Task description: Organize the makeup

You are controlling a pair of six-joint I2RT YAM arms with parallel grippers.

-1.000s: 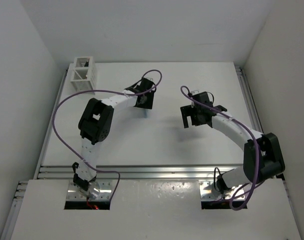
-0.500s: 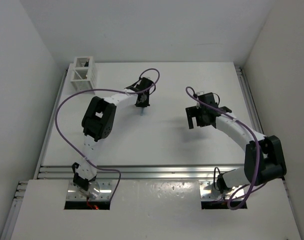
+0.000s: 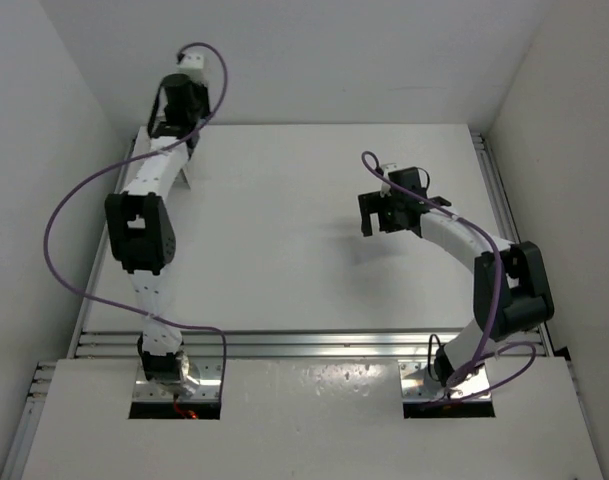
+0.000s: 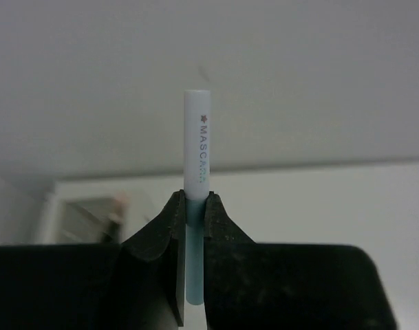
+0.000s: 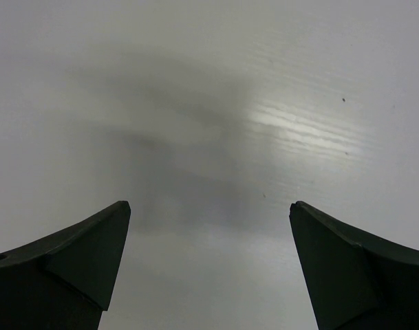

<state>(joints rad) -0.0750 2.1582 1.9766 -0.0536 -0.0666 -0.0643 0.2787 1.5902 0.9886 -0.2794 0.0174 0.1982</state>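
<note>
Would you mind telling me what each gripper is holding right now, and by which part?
The left gripper pinches the mascara stick on its light blue section, just below the white part. The right gripper is open and empty.

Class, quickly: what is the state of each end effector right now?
Left end effector: closed on the mascara stick.
Right end effector: open, holding nothing.
</note>
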